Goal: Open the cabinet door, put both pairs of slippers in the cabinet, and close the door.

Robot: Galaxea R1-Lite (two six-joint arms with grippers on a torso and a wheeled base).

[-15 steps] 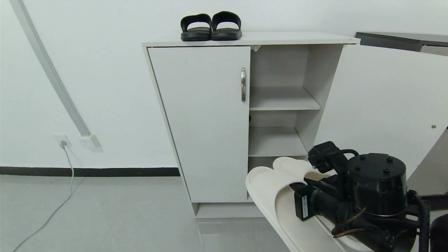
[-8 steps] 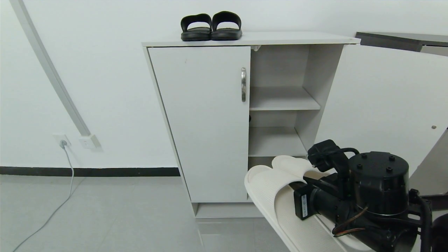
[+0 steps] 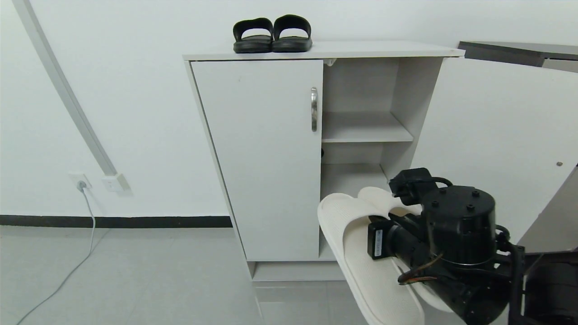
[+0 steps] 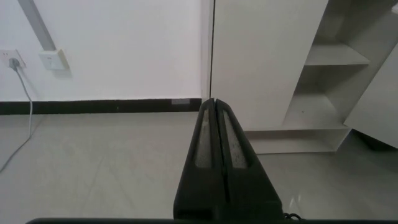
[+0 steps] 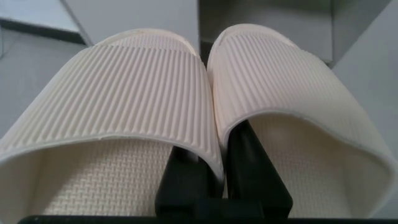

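Observation:
A white cabinet (image 3: 253, 158) stands against the wall with its right door (image 3: 496, 135) swung open and its left door shut. Bare shelves (image 3: 361, 128) show inside. A pair of black slippers (image 3: 272, 35) rests on the cabinet top. My right gripper (image 5: 214, 168) is shut on the inner edges of a pair of white slippers (image 3: 361, 243), side by side (image 5: 205, 93), held in front of the open lower compartment with toes toward it. My left gripper (image 4: 214, 134) is shut on nothing, low over the floor, left of the cabinet's open side (image 4: 323, 68).
A wall socket with a grey cable (image 3: 81, 184) and a slanted conduit (image 3: 63, 90) lie on the wall left of the cabinet. Grey tiled floor (image 3: 135, 280) spreads in front. A dark table edge (image 3: 519, 49) shows behind the open door.
My right arm has lifted the white slippers and carried them slightly left, closer to the cabinet opening. The black slippers and doors have not moved.

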